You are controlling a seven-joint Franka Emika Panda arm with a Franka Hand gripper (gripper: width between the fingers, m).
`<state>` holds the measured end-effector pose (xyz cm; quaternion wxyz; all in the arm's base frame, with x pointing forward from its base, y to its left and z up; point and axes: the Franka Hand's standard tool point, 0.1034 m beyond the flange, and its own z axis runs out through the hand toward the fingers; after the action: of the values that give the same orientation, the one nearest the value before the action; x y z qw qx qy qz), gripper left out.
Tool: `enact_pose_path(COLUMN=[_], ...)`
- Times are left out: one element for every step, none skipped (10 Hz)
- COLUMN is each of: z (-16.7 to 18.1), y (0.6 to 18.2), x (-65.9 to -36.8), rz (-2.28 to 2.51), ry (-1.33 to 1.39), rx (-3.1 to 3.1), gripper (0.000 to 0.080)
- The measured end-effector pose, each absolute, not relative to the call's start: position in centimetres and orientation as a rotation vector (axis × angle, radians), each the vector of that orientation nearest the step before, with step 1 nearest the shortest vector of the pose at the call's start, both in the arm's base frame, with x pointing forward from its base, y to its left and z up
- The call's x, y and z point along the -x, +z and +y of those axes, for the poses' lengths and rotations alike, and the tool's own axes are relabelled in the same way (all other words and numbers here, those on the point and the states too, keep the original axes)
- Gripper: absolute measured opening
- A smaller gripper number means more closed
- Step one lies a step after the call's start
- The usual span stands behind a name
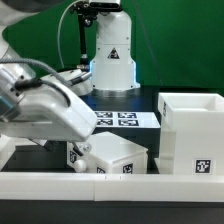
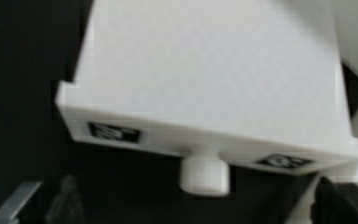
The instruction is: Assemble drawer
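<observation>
Tray (image 2: pixel 211 80) lies outside casing (image 1: pixel 195 130) by worktop's near edge, not slotted in yet. Gripper (image 1: pixel 76 150) over it, jaws open.

Bright even light, tray (image 2: pixel 211 80) washed out white, both views soft, arm (image 1: pixel 45 105) blurred close up

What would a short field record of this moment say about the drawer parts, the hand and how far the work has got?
tray: white, on the black table, apart from the casing
knob: on the tray's tagged front, between the fingers, not gripped
casing: tall, at the exterior view's right, tray not in it
hand: over the tray's knob end, looks open, holding nothing
marker board: flat on the table behind the tray
progress: tray not yet in the casing
</observation>
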<state>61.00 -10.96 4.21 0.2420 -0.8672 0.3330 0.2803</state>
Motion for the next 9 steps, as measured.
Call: enact_pose_path(z=[-11.1,-11.5,-11.3,-10.5,-9.3,-8.7,-8.8,-8.9,-8.9], y=[4.1,3.6,3.7,4.0,5.1,5.8,5.7,5.5,5.4], x=[-60.1,-60.1,-59.3,-59.8,-60.0,-59.7,-59.3,-59.2,-59.3], rz=[0.900,0.891,0.879,0.847,0.827,0.828,0.838,0.841,0.842], ry=[0.875,0.916,1.017,1.020,1.016,1.006,1.016,1.017,1.014], rx=[2.320,2.302,2.252,2.246,2.247,2.250,2.241,2.239,2.241], gripper=[0.0649,0.0649,0.0649,0.0649,0.0649,0.0649,0.0649,0.0649,0.0649])
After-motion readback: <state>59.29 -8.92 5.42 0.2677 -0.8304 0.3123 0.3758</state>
